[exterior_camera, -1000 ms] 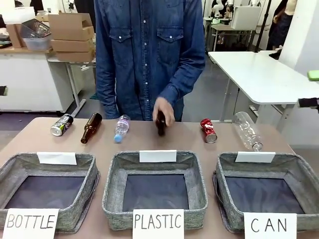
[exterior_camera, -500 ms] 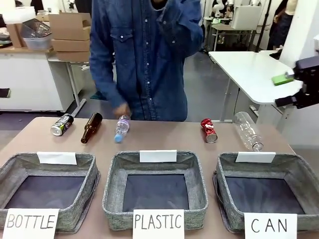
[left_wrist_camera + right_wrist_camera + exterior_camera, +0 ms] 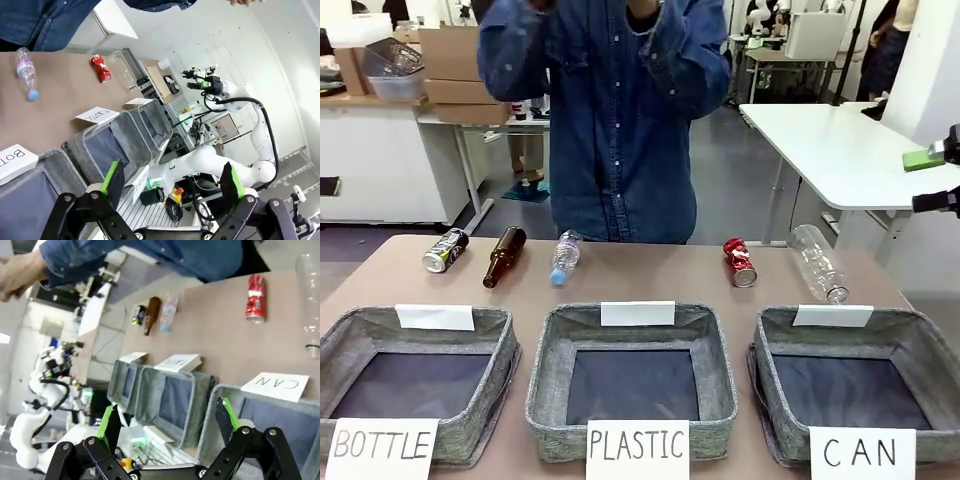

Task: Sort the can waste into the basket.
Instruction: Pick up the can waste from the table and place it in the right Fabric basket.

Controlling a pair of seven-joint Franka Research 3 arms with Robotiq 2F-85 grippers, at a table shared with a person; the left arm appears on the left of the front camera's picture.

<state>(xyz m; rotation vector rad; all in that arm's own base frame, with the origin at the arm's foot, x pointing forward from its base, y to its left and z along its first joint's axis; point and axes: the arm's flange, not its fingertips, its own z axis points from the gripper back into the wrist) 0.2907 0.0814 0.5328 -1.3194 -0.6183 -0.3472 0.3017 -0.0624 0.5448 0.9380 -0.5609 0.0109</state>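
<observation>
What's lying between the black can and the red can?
Front view: between the black can and the red can lie a brown glass bottle and a small clear plastic bottle, then bare table.

A robotics lab: a long white desk point(image 3: 830, 150) stands behind the right tool point(image 3: 926, 180), and well apart from it stacked brown cardboard boxes point(image 3: 465, 65) sit on another white desk point(image 3: 380, 170).

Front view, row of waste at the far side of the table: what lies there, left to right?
black can → brown glass bottle → blue-capped clear plastic bottle → dented red can → large clear plastic bottle
</observation>
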